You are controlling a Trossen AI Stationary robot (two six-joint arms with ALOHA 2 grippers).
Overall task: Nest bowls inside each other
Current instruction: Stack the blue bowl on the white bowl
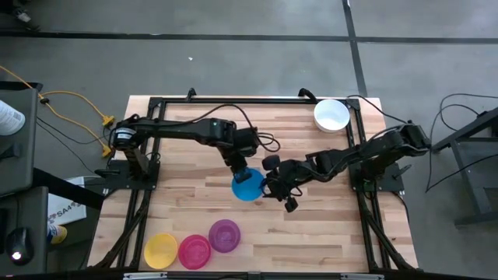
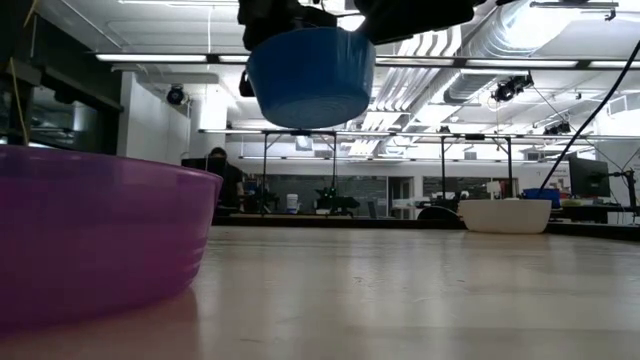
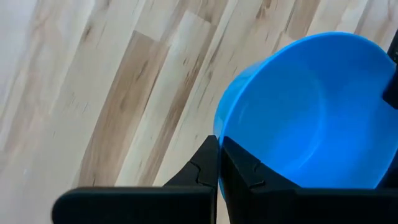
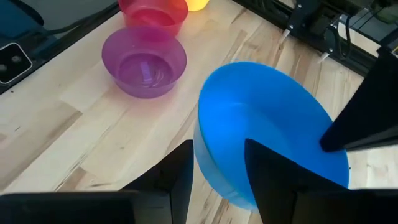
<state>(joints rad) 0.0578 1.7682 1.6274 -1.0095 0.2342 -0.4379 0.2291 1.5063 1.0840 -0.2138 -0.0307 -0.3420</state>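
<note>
item: blue bowl (image 1: 248, 185), light stiff slippery plastic; your left hand (image 3: 219, 163) pinches its rim, right hand (image 4: 217, 168) straddles the rim, unclenched.

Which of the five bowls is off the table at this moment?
The blue bowl. The low view shows it hanging clear above the wood, its rim pinched by the left tool, while the purple, red, yellow and white bowls all sit on the tabletop.
</note>
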